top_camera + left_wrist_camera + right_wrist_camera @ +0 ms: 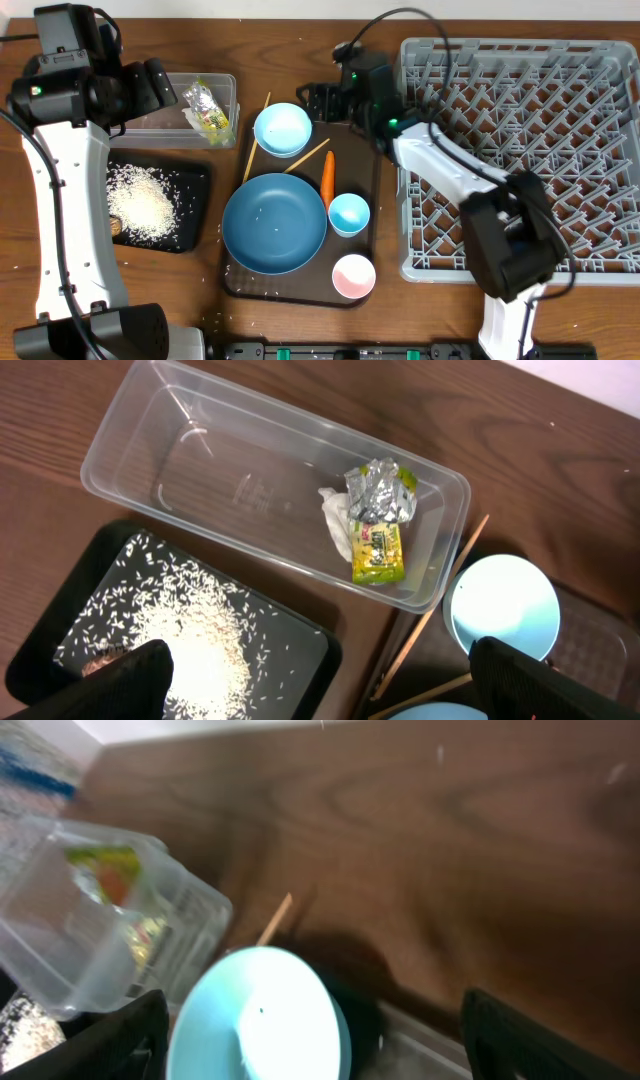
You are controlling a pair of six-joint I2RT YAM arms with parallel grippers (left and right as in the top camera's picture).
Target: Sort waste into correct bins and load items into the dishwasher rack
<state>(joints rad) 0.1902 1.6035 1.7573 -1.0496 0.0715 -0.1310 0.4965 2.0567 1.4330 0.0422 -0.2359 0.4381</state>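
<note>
Dark wooden tabletop (300,40) carries everything, with the grey rack (560,150) filling its right side. At the middle sits a brown serving tray (290,287). On it lie the dark blue plate (274,222), the light blue bowl (283,129) on the plate's far side, a blue cup (349,213) just right of the plate, and a pink cup (353,276) nearer the front edge. The carrot (328,175) lies between the bowl and the blue cup, beside the plate's rim. One of the chopsticks (255,140) slants past the bowl's left side. The other lies between bowl and plate, its tip near the carrot's top.

At the left, the clear tub (226,82) holds the wrapper (207,110) and, touching it, the paper wad (338,520), both at the end nearest the bowl. Just in front of the tub, the black tray (196,195) holds the rice (143,203) in a loose heap with stray grains around it. A small brown lump (105,655) sits at the heap's edge.

The left end effector (320,695) hangs above the tub and black tray, its fingers (120,680) spread wide with nothing between them. The right end effector (320,1040) hangs beside the bowl's far right rim, its arm reaching in from the rack's side. Its fingers (540,1040) stand wide apart, the bowl beside the gap and closer to one finger. That wrist view is blurred, so I cannot tell whether the finger touches the rim.
</note>
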